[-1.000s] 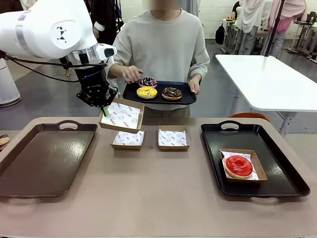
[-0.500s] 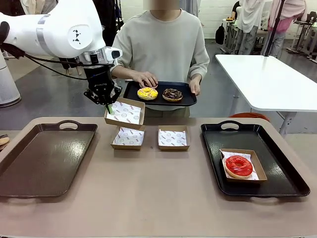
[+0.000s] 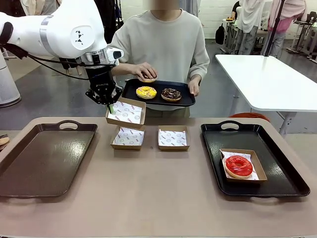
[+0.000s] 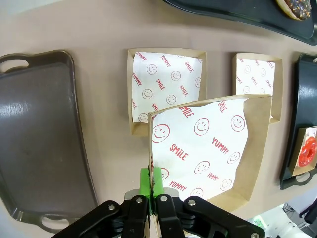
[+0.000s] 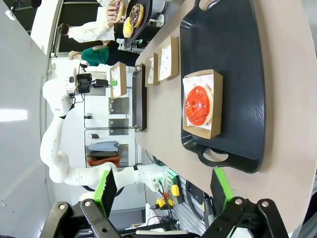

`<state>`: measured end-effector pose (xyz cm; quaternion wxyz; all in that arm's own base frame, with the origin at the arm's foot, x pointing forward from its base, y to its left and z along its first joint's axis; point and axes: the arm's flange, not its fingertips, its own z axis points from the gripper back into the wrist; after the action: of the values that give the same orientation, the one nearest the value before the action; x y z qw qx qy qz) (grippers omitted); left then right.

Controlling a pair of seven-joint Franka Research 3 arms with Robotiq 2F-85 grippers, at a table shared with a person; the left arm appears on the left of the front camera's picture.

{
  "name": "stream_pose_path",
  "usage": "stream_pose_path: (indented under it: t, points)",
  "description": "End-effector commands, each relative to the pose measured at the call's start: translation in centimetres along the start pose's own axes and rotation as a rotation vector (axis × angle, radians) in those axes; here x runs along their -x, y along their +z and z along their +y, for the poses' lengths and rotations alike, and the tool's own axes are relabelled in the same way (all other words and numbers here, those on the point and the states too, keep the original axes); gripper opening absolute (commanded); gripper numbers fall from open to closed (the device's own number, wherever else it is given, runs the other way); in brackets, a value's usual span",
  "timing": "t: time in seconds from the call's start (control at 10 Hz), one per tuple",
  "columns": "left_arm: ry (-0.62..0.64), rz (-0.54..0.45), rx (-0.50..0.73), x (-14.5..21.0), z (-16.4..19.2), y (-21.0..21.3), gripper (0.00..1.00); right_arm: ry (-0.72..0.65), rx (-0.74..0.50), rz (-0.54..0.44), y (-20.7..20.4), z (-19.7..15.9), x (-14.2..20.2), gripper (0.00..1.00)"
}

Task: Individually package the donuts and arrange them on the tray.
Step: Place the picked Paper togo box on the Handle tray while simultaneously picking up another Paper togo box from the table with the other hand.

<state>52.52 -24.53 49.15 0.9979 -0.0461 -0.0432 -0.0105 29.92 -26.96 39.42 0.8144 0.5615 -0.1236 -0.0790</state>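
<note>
The left gripper has its jaws pinched tight on the rim of a paper-lined box. It's holding the box up off the desk, tipped down toward the right. The person holds a small black tray by its edge with one hand. The yellow donut and the chocolate sprinkle donut sit side by side on it. Their other hand is wrapped over a third donut at the back of that tray, too covered to make out the icing. The red donut is in its own box on the big black tray on the robot's right. Two more lined boxes sit side by side on the desk, one just below the held one. A brown tray lies on the left. The right gripper faces the big black tray with its jaws spread wide and nothing in them.
</note>
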Motion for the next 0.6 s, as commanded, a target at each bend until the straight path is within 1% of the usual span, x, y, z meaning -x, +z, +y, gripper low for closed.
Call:
stream_pose_path:
  t: [0.0,0.5]
  points:
    - [0.005,0.000,-0.001,0.46,0.30,0.18,0.00,-0.013,-0.001,-0.001,0.03,0.00,0.00,1.00]
    - [0.005,0.000,-0.001,0.46,0.30,0.18,0.00,-0.013,-0.001,-0.001,0.03,0.00,0.00,1.00]
